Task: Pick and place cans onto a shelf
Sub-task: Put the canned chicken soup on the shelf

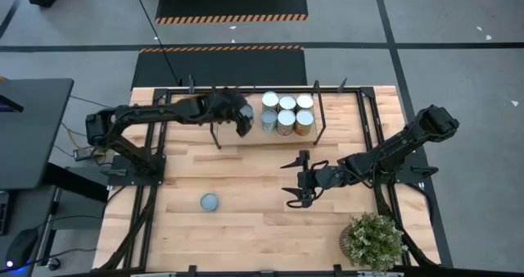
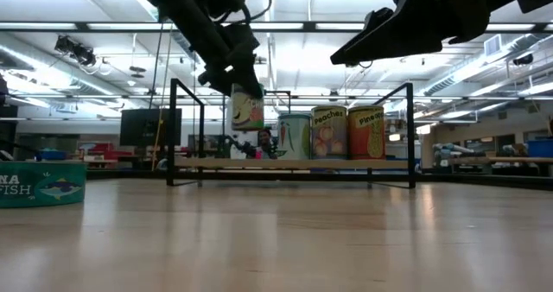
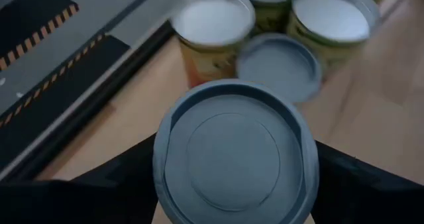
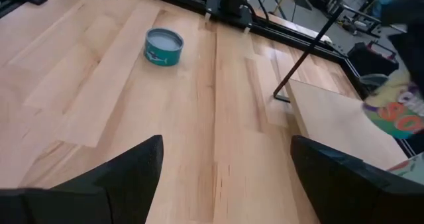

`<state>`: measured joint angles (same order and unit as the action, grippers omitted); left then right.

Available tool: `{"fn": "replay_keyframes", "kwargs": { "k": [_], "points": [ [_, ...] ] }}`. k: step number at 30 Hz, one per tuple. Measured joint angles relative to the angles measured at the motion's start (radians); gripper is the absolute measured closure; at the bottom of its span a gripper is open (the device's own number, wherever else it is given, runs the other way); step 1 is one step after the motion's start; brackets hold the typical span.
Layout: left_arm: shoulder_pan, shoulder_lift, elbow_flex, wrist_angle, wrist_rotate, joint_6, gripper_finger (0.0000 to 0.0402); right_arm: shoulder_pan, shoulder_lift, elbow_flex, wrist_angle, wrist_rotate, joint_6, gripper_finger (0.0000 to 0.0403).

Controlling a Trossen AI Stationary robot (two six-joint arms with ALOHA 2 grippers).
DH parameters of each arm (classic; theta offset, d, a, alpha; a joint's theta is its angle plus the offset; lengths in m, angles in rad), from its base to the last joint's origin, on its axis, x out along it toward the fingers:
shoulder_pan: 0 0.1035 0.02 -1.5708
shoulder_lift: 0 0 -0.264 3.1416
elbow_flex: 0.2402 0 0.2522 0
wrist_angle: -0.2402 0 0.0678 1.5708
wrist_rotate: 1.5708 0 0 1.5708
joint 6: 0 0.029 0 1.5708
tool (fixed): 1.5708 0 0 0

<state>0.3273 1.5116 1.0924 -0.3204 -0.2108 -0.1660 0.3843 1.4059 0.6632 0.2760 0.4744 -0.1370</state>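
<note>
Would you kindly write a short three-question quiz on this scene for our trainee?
1. True or false: the right tool holds a can.
2. How many silver-topped metal cans stand on the light-wood, black-framed shelf? A four, B six, C eight.
3. Where is the flat teal round tin?
Key: 1 false: open, empty; the left tool holds a grey-lidded can. 2 B. 3 On the wooden table, off the shelf.
</note>
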Motion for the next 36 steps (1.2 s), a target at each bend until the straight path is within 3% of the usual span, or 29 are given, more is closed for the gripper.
{"fn": "replay_keyframes", "kwargs": {
  "k": [7,16,22,36],
  "points": [
    [0.106,0.048,0.052,-0.001,0.05,0.053,0.0104,-0.018,0.0,0.0,0.028,-0.001,-0.075,0.0065],
    [0.207,0.258,0.208,-0.027,0.106,0.125,0.0104,-0.062,-0.003,0.001,0.035,-0.096,-0.103,0.0065],
    [0.221,0.343,0.303,-0.1,0.163,0.142,0.0104,-0.063,-0.003,0.001,0.02,-0.101,-0.099,0.0065],
    [0.192,0.353,0.308,-0.154,0.163,0.263,0.0104,-0.063,-0.004,0.001,0.016,-0.103,-0.09,0.0065]
  ]
}}
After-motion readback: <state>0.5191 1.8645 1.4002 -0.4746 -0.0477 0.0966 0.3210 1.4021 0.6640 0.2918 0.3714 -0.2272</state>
